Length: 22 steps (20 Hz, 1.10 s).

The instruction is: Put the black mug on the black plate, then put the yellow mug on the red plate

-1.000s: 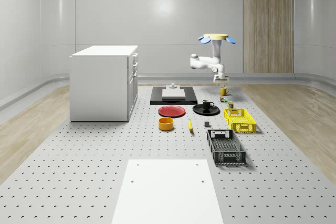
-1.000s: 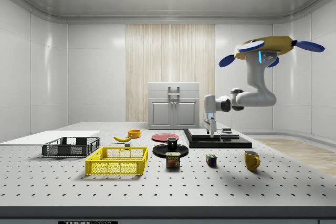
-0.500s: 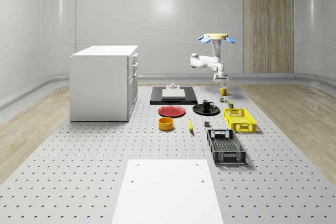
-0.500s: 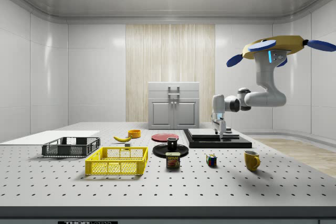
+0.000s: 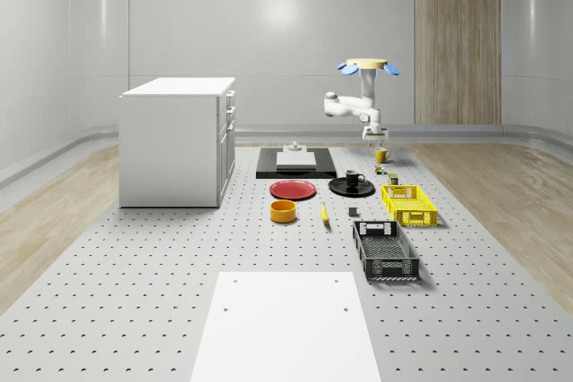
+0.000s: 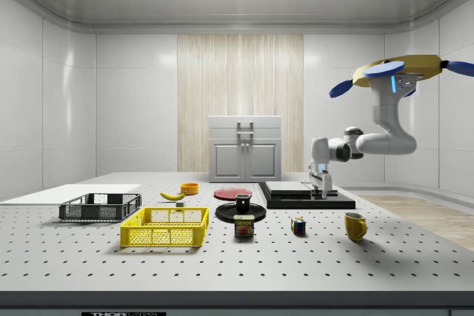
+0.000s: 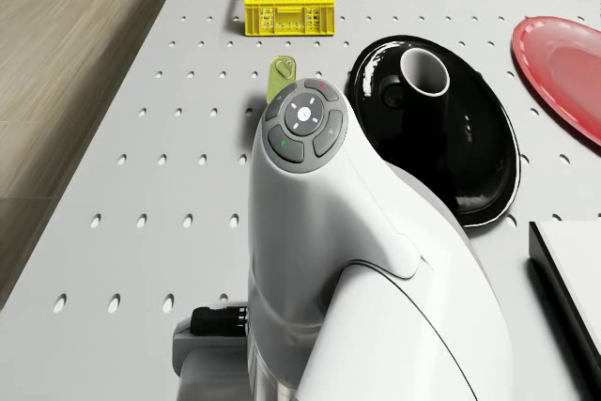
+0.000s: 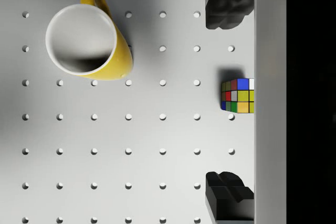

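Observation:
The black mug (image 5: pixel 354 178) stands upright on the black plate (image 5: pixel 338 191); the drone view shows the same mug (image 7: pixel 424 77) on that plate (image 7: pixel 470 166). The red plate (image 5: pixel 294 190) lies bare beside it. The yellow mug (image 6: pixel 355 226) stands upright on the table, apart from both plates. My drone (image 6: pixel 404 72) hovers above the table, behind the mug. My gripper (image 6: pixel 323 192) hangs open, above the table and to the side view's left of the yellow mug. In the wrist view the yellow mug (image 8: pixel 89 43) lies off to one side of the fingers (image 8: pixel 228 6), not between them.
A Rubik's cube (image 8: pixel 237 96) sits under the gripper, with a can (image 6: pixel 244 226) nearby. A yellow basket (image 5: pixel 409 204), black basket (image 5: pixel 385 250), yellow bowl (image 5: pixel 283 211), banana (image 5: pixel 324 214), black platform (image 5: pixel 295 163) and white cabinet (image 5: pixel 179 140) stand on the table.
Drone, arm and gripper have shifted to the side view's right, from beside the black platform toward the yellow mug. The mugs and plates have not moved.

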Motion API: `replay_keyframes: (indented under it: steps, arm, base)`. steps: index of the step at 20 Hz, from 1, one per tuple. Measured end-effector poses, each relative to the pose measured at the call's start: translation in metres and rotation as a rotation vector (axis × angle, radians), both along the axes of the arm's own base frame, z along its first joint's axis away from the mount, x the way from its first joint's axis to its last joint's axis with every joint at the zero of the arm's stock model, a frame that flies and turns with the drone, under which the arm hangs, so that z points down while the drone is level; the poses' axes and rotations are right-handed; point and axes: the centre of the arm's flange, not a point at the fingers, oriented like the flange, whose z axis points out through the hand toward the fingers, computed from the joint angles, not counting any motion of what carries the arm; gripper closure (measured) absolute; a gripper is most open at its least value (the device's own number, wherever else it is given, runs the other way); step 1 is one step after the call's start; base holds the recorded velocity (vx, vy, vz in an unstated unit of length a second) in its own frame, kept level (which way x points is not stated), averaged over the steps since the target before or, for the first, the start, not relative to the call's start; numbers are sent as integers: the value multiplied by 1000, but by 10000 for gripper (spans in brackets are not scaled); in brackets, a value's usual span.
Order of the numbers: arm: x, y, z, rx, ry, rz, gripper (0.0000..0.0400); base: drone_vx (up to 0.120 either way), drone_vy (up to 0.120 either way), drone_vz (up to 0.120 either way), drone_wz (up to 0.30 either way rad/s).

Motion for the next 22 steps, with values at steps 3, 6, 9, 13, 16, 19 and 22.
replay_keyframes:
  steps: [3,6,9,13,16,19,22]
  arm:
    - [0,0,0,0,0,0,0]
    - [0,0,0,0,0,0,0]
    - [0,0,0,0,0,0,0]
    - [0,0,0,0,0,0,0]
    - [0,0,0,0,0,0,0]
    - [0,0,0,0,0,0,0]
    - [0,0,0,0,0,0,0]
  base:
    - [-120,0,-40,0]
    - [-120,0,-40,0]
    - [-120,0,0,0]
    - [-120,70,0,0]
    - [-120,27,-13,0]
    - [-120,0,-120,0]
    - [-27,0,-93,0]
